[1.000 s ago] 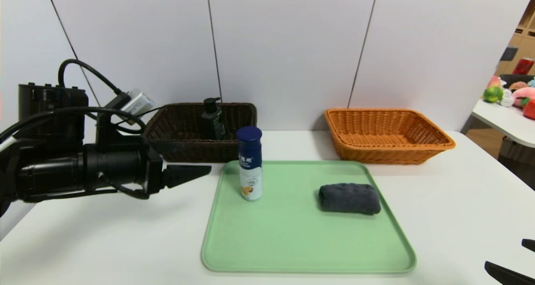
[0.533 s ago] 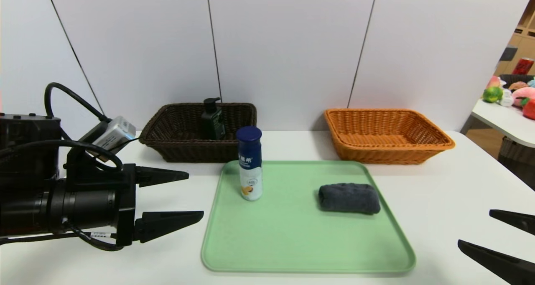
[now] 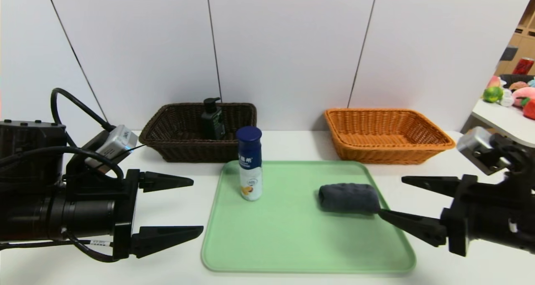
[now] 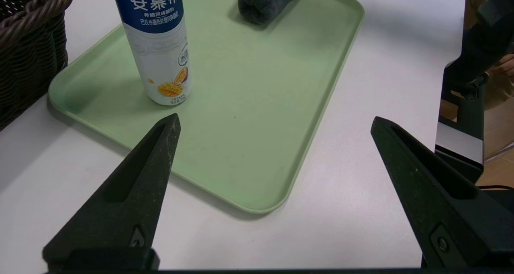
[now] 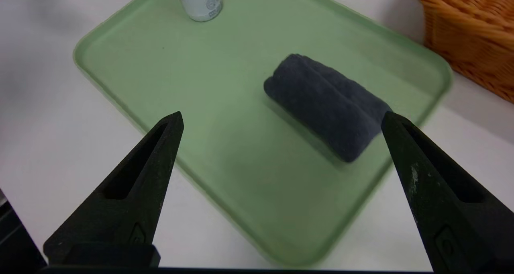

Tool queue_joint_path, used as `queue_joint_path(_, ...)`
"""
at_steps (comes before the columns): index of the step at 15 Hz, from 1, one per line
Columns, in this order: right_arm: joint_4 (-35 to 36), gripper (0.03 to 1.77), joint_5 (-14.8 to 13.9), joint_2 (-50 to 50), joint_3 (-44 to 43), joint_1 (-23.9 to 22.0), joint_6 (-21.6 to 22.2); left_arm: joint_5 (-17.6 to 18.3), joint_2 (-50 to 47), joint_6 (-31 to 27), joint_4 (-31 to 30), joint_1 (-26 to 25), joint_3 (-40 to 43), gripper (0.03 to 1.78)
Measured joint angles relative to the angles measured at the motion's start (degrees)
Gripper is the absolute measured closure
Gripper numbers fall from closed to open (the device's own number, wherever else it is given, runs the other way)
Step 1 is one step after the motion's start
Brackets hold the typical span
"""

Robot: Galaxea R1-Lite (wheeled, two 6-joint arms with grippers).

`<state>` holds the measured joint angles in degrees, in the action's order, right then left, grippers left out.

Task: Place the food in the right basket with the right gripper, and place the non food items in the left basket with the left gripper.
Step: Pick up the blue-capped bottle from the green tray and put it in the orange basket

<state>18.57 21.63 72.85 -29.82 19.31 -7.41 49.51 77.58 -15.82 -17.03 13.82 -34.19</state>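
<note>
Left gripper: while it hovers [image 3: 198, 206] over the surface [image 3: 167, 268] beside the tray's left edge, its fingers point toward the tray, wide apart and holding nothing.
Right gripper: reaches in [image 3: 391, 195] from the right, fingers wide apart and pointing left, one tip over the tray's right edge near the towel; its grip is empty.
Tray: green, lying flat [image 3: 309, 247] between the grippers.
Towel: dark, rolled [image 3: 349, 198], on the tray's right part, long axis running roughly left to right.
Bottle: blue-capped, upright [image 3: 250, 164], long axis vertical, on the tray's far left part.
Left basket: dark brown [image 3: 200, 151], beyond the tray, with a pump bottle [image 3: 213, 120] standing inside.
Right basket: orange [image 3: 384, 153], beyond the towel.
</note>
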Motion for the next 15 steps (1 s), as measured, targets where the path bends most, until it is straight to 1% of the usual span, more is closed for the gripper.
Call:
queue_joint_path(3,7.1,0.10,0.2,9.1,-3.1,3.6,-0.1,-0.3,0.3,0.1,0.1,-0.2,0.4,0.12)
queue_joint_path(6,14.4,0.10,1.7,17.6,-5.6,6.0,-0.1,-0.7,0.2,0.1,0.0,-0.4,0.7,0.12)
queue_joint_path(9,20.5,0.10,2.6,24.6,-9.0,8.5,0.0,-1.3,-0.5,0.0,0.0,-2.9,0.8,0.12)
queue_joint_path(12,21.2,0.10,2.7,28.7,-12.7,10.8,0.1,-1.7,-2.0,0.0,0.3,-6.0,0.8,0.12)
queue_joint_path(15,21.3,0.10,2.5,32.0,-17.0,13.8,0.3,-1.7,-3.4,0.0,0.5,-8.1,1.1,0.12)
